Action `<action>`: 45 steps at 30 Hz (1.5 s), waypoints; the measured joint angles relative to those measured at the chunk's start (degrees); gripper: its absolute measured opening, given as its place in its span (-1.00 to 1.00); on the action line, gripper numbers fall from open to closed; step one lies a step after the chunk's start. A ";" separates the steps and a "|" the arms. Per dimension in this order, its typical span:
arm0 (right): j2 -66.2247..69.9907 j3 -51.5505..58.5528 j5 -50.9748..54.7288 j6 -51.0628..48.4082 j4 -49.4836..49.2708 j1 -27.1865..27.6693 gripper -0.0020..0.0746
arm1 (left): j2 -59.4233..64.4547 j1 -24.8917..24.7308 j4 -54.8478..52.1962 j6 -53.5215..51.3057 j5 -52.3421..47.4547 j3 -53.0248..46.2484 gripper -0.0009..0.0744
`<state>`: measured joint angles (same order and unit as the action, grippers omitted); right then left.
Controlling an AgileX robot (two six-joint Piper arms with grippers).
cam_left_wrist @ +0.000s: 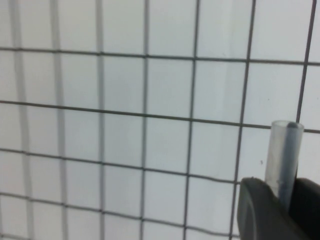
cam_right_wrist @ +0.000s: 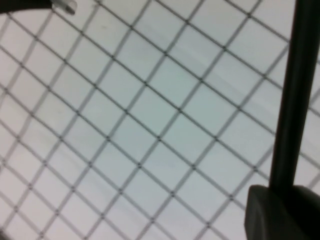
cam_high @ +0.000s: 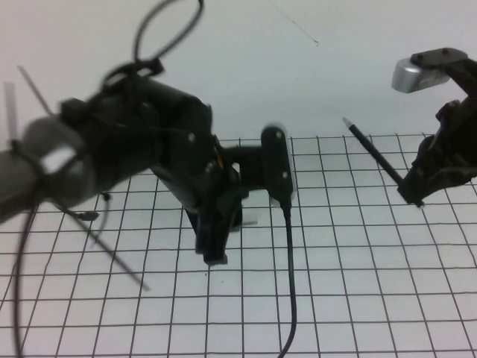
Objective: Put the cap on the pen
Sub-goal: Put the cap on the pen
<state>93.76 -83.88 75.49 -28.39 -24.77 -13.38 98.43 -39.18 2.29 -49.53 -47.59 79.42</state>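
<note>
A white table surface (cam_high: 358, 298) ruled with a black grid fills the lower part of the high view, and past the grid's far edge it runs on as plain white. The left arm (cam_high: 112, 149), bulky and dark with looping cables, reaches in from the left and angles down toward the middle of the grid. Its left gripper (cam_high: 215, 250) hangs low over the squares there, jaws drawn narrow on the cap (cam_left_wrist: 283, 157), a short clear tube with a dark core that sticks out from between the fingers in the left wrist view. A black cable (cam_high: 292, 283) trails toward the near edge. At the right, the right gripper (cam_high: 414, 195) is raised above the grid, jaws clamped on the pen (cam_high: 373, 153), a thin black stick tilted up and to the left with its silver tip uppermost, well apart from the cap.
</note>
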 joint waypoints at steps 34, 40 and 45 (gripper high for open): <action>-23.15 43.95 0.09 -11.52 -20.72 -5.83 -0.95 | -40.38 -3.96 0.08 -10.94 43.19 -48.40 -0.76; -23.01 43.85 -1.86 -11.64 -25.79 -11.80 -0.95 | -41.49 -3.96 -0.13 -11.30 45.30 -52.25 -0.76; -21.42 43.75 -3.63 -11.13 -28.37 -13.99 -0.95 | -41.49 -3.96 -0.44 -11.67 46.94 -52.25 -0.76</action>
<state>72.35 -40.13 71.86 -39.52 -53.14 -27.37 56.94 -43.14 1.85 -61.20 -0.65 27.17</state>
